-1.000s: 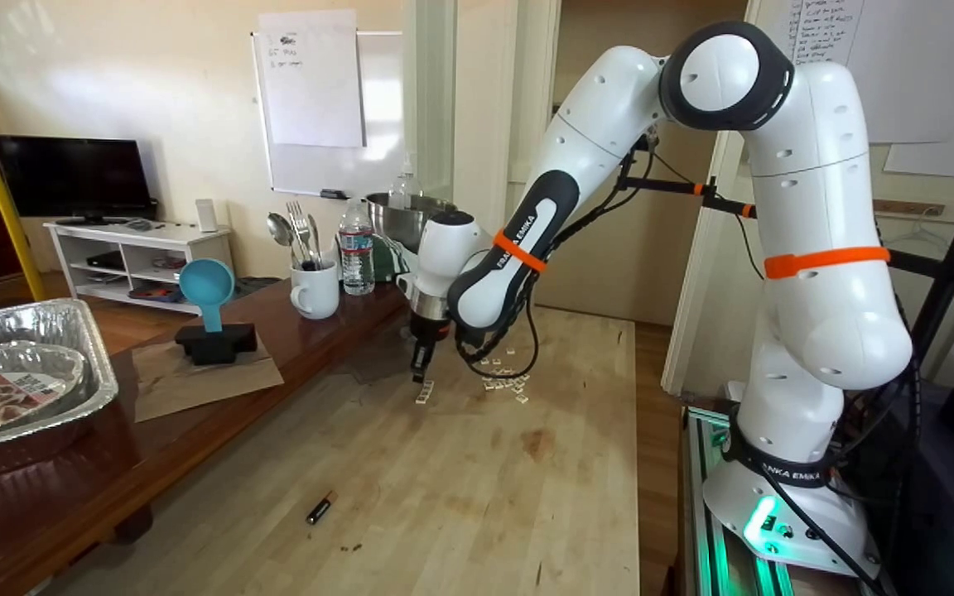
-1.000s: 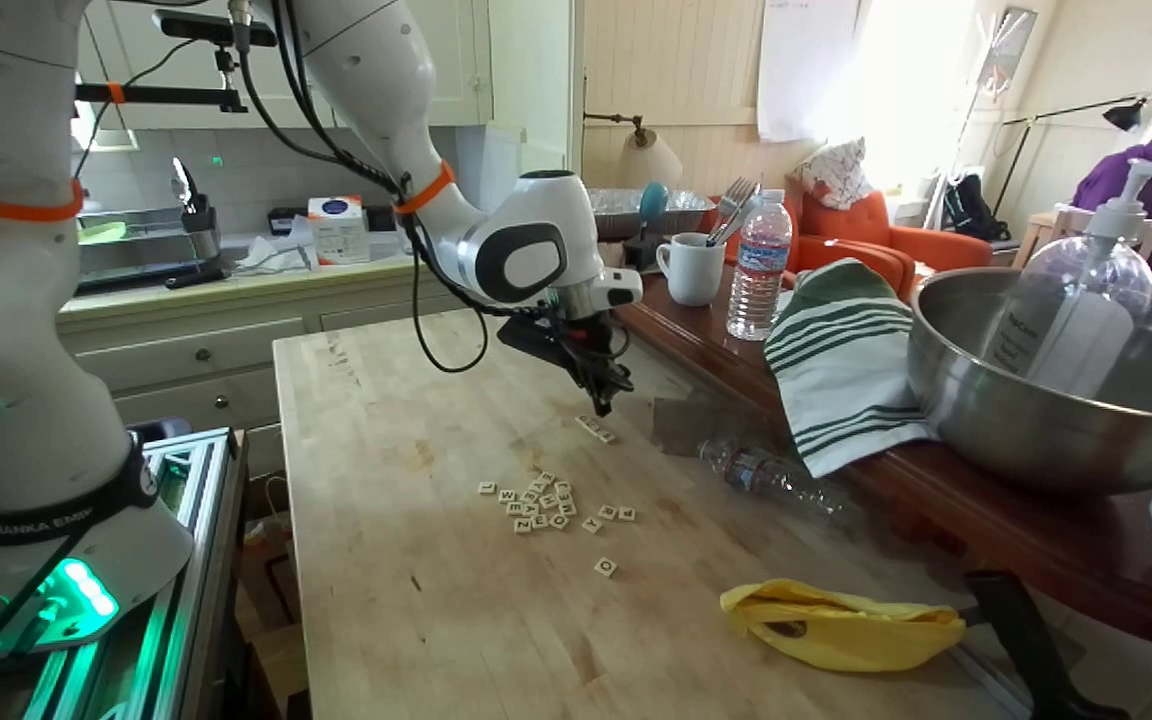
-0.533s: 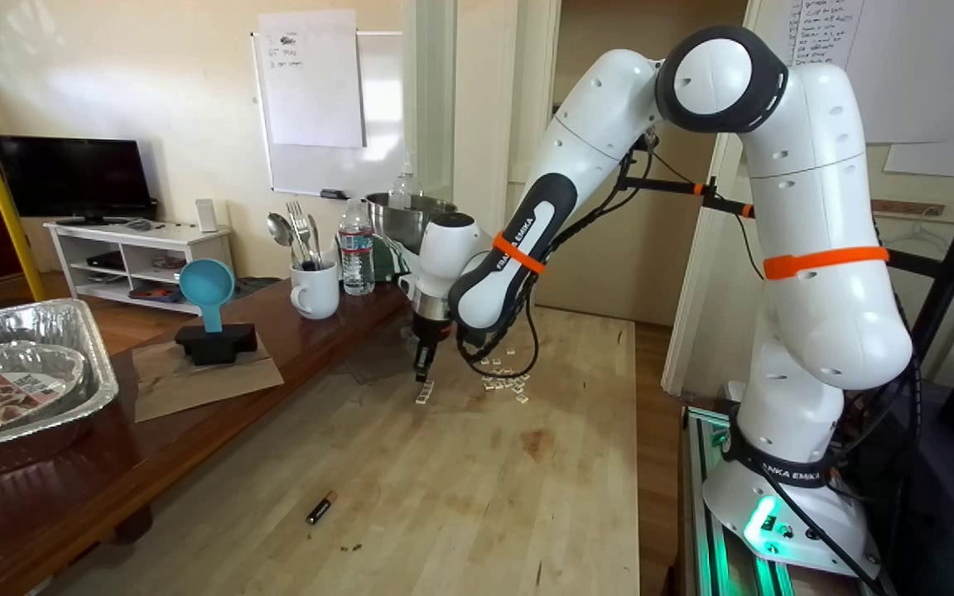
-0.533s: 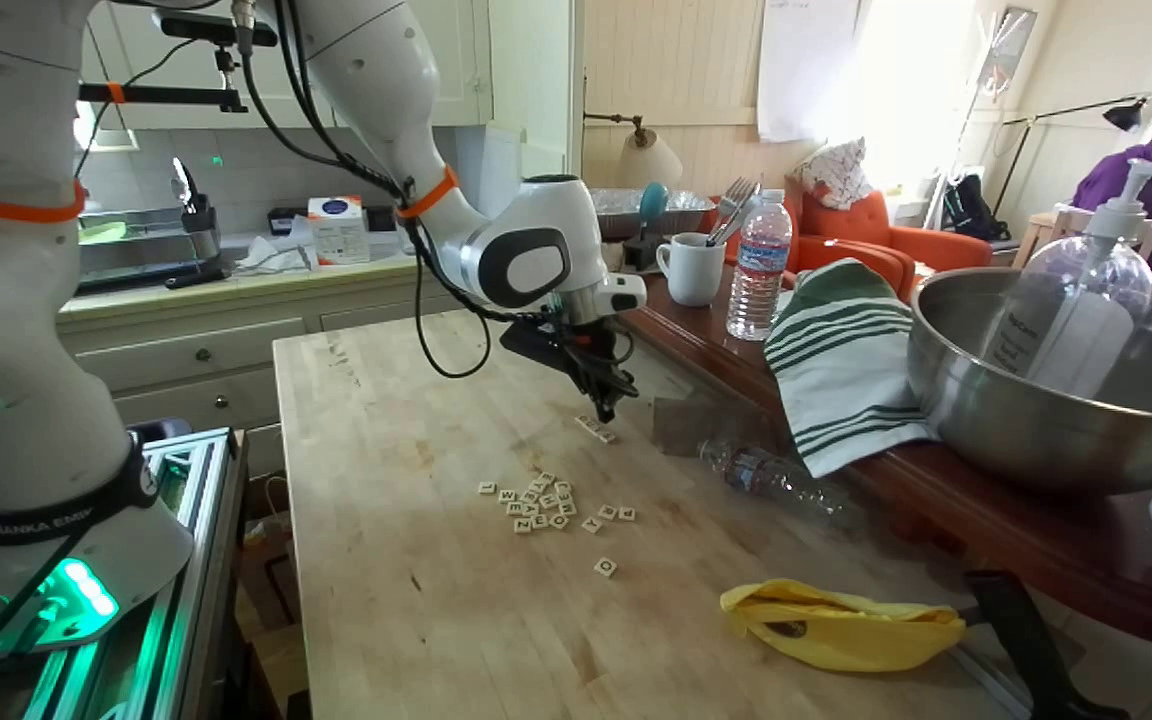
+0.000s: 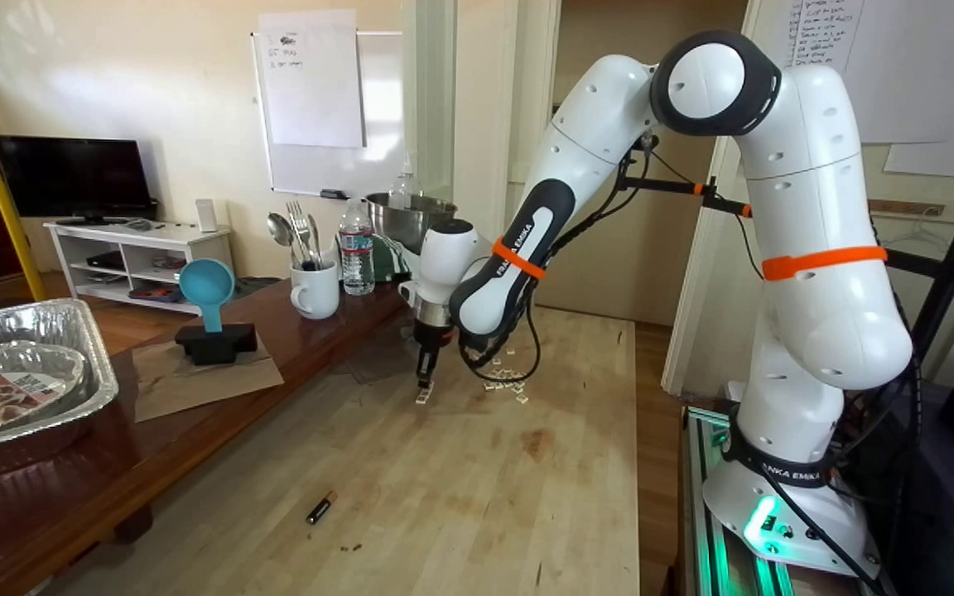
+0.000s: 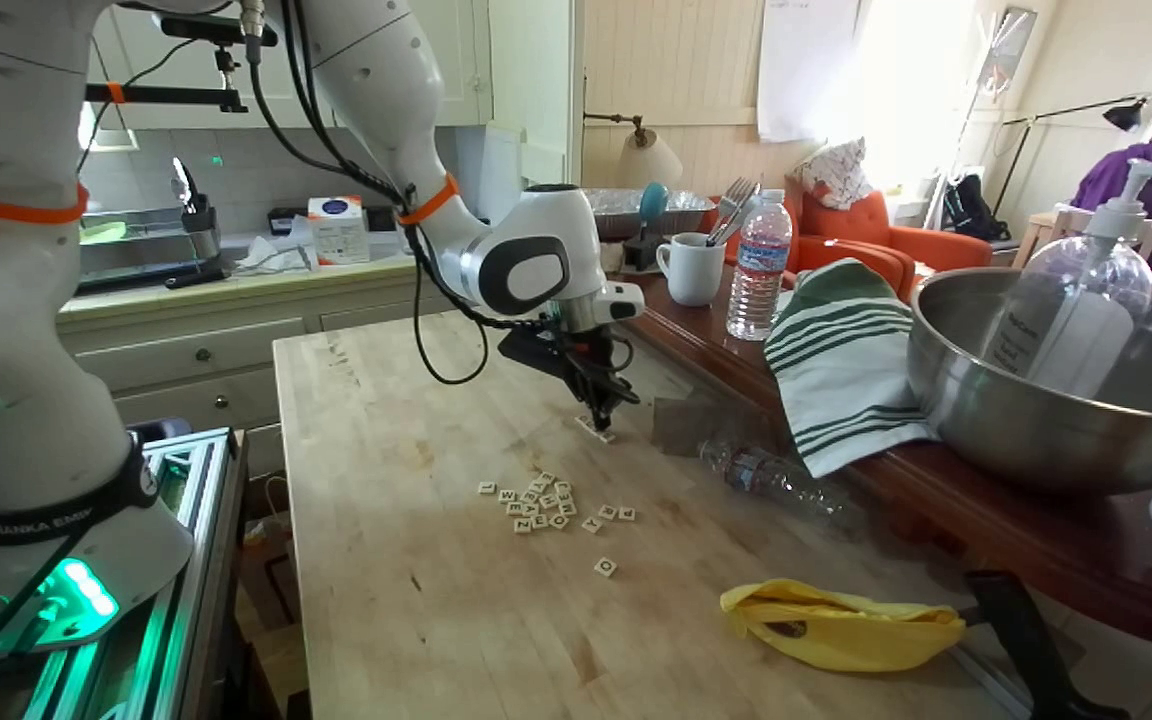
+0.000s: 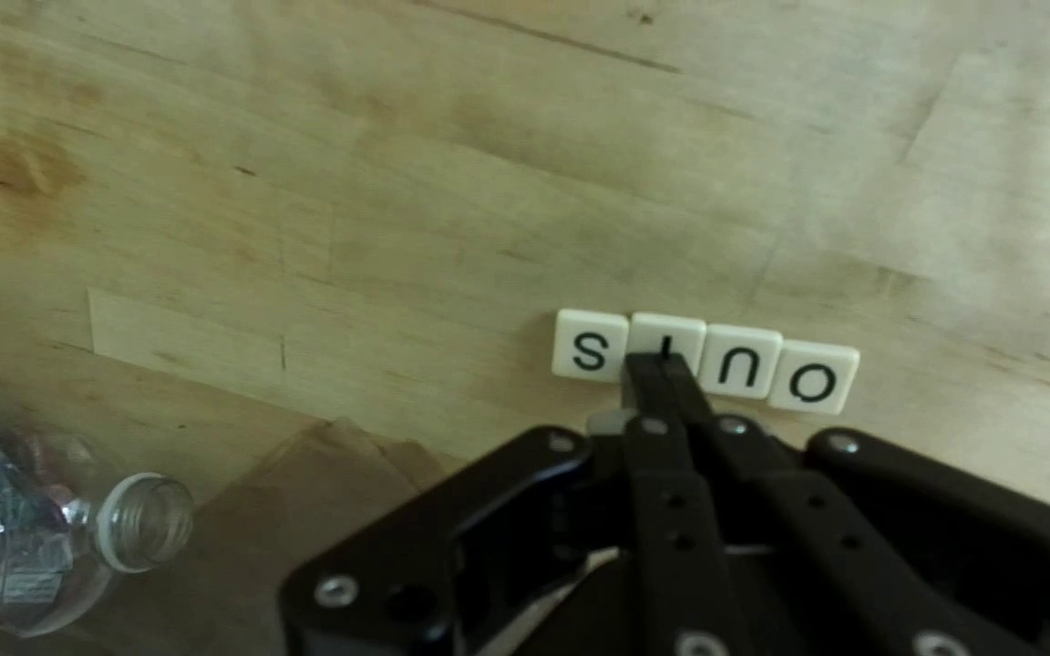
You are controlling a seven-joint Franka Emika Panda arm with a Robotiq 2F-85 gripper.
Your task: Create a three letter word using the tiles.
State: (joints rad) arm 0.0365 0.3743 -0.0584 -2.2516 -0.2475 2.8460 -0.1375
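Four-sided cream letter tiles form a short row on the wooden table. In the wrist view the S tile (image 7: pixel 590 344), a tile with a single stroke (image 7: pixel 667 330), a U-like tile (image 7: pixel 740 361) and the O tile (image 7: pixel 814 377) stand side by side. The row also shows in both exterior views (image 5: pixel 424 397) (image 6: pixel 608 437). My gripper (image 7: pixel 655 357) is shut with its fingertips together, over the lower part of the stroke tile and hiding it. Contact cannot be told. The gripper tip shows at the row in both exterior views (image 5: pixel 425 384) (image 6: pixel 601 426). A cluster of loose tiles (image 6: pixel 541 503) lies apart from the row.
A lone O tile (image 6: pixel 605 567) lies nearer that camera. A clear bottle (image 7: pixel 24 533) lies on its side near brown paper (image 7: pixel 306 510). A yellow banana-shaped item (image 6: pixel 841 625) and a battery (image 5: pixel 321 507) lie on the table. A raised brown counter (image 5: pixel 262 319) runs alongside.
My gripper has moved down onto or just above the tile row. The row and the loose tiles show no visible movement.
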